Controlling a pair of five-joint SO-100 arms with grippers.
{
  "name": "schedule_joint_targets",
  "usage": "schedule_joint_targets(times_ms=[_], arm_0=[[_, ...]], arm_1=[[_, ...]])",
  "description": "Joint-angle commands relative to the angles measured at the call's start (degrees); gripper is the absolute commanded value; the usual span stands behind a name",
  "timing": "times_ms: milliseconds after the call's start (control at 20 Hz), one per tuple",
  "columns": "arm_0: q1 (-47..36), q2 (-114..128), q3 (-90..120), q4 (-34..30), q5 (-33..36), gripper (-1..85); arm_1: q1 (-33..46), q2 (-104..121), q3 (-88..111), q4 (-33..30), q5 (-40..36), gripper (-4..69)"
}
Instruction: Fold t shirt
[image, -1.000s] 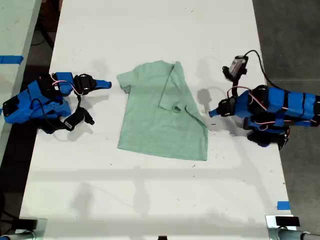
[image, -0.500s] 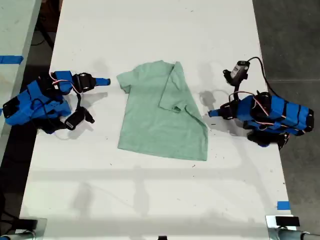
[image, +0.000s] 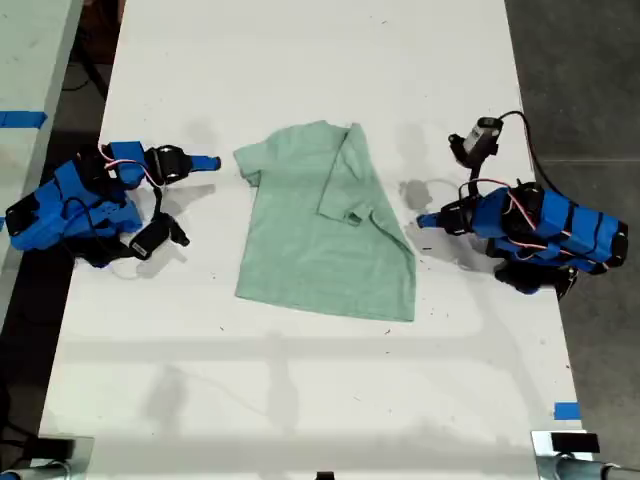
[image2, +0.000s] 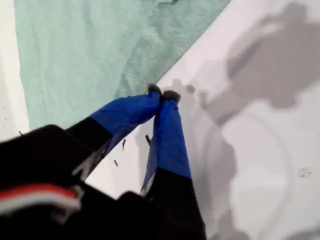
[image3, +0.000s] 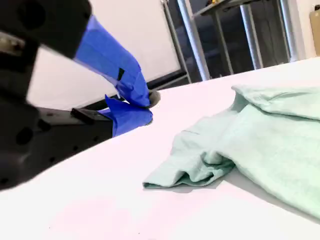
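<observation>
The pale mint-green t shirt (image: 320, 230) lies flat mid-table, neck toward the far edge. Its side on the exterior view's right is folded in over the body, and the sleeve on the exterior view's left is spread out. My first gripper (image: 424, 221) is shut and empty on the exterior view's right. Its tips (image2: 162, 92) rest just off the t shirt's (image2: 80, 50) slanted edge. On the exterior view's left, my second gripper (image: 213, 162) is shut with nothing in it. It (image3: 142, 107) sits a short way from the crumpled sleeve of the t shirt (image3: 260, 135).
The white table (image: 300, 380) runs the length of the exterior view, with dark floor past both long edges. A blue tape mark (image: 566, 411) sits near its corner at the exterior view's lower right. Metal frame legs (image3: 192, 37) stand beyond the table.
The first arm has drawn its body in and shifted slightly up the exterior view, with its tip staying beside the shirt's edge. The second arm has barely moved. The shirt is unchanged.
</observation>
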Motion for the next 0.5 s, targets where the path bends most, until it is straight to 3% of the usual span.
schedule_joint_targets(times_ms=[0,450], arm_0=[[-0.4,0.4,1.1,-0.1,-1.0,-0.3],[-1.9,0.4,1.2,0.6,-1.1,-0.3]], arm_1=[[0.4,0.7,2.9,0.4,3.0,0.8],[-0.4,0.8,3.0,1.0,4.7,0.8]])
